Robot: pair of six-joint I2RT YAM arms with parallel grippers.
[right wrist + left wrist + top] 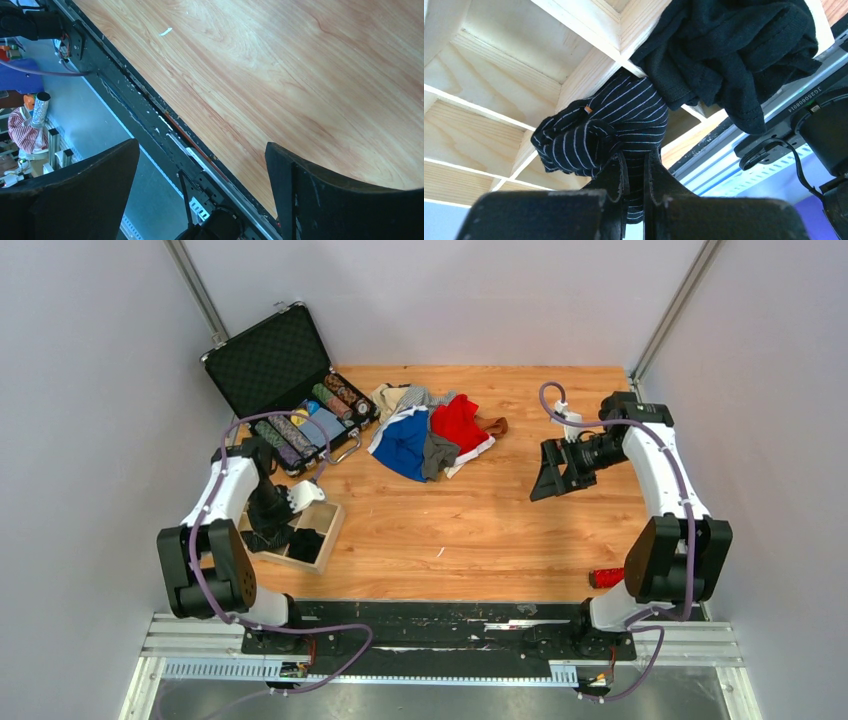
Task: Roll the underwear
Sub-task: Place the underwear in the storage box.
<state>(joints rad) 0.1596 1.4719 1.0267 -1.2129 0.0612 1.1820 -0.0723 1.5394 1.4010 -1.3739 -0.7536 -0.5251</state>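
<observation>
We see the left claw [634, 167] pinched shut on a black pinstriped underwear bundle [599, 132] at the wooden divider box [499, 85], with a plain black pair [724, 45] just beside it. The right claw [201, 145] gapes wide above the bench [300, 75] — well apart from the piled underwear [430, 430].

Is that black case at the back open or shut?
Open. The black case has its lid tilted up and back, and the colourful rows inside its bottom half are showing.

The left end effector [634, 167] grips a garment [594, 135] over the divided box [328, 528]. Behind it lies the case [270, 365], and to its right the underwear pile [430, 430] on the tabletop [480, 530].
</observation>
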